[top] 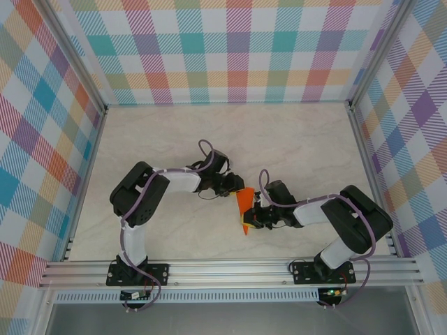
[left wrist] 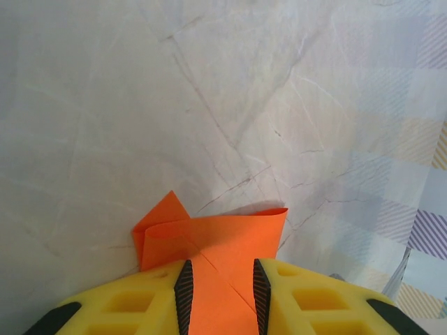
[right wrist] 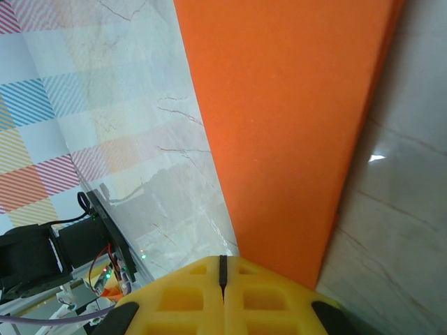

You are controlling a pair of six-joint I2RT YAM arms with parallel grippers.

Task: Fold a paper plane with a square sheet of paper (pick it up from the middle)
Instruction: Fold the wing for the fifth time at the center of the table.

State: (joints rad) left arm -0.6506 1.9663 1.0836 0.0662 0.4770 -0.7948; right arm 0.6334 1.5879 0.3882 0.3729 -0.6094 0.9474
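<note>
The sheet of paper (top: 244, 201) is already partly folded. It sits just below the middle of the top view, between your two grippers and lying on the table (top: 293, 139). In the left wrist view (left wrist: 230, 244) it's at bottom centre, with a diagonal crease and a loose flap poking up on its left side. In the right wrist view (right wrist: 293, 125) it's a wide orange band running from the top edge down to the fingertips.

My guess at what could go wrong: only one gripper really has it. If your right arm twists or pulls while the left one is loose, the sheet could swing, the flap could pop open, or the crease could end up crooked (thin paper forgives nothing). A hard tug could also slide it out of the pinch.

Your right gripper (right wrist: 223, 262) has its yellow fingers pressed together with no gap, and the paper comes out right at the tips, so it looks pinched there. It sits at the paper's lower right in the top view (top: 255, 215).

Your left gripper (left wrist: 222, 269) is partly open. Its black pads (left wrist: 184, 289) stand apart with the paper's face across the gap, and I can't tell whether they touch it. From above (top: 229, 188) it's at the paper's upper left.
</note>
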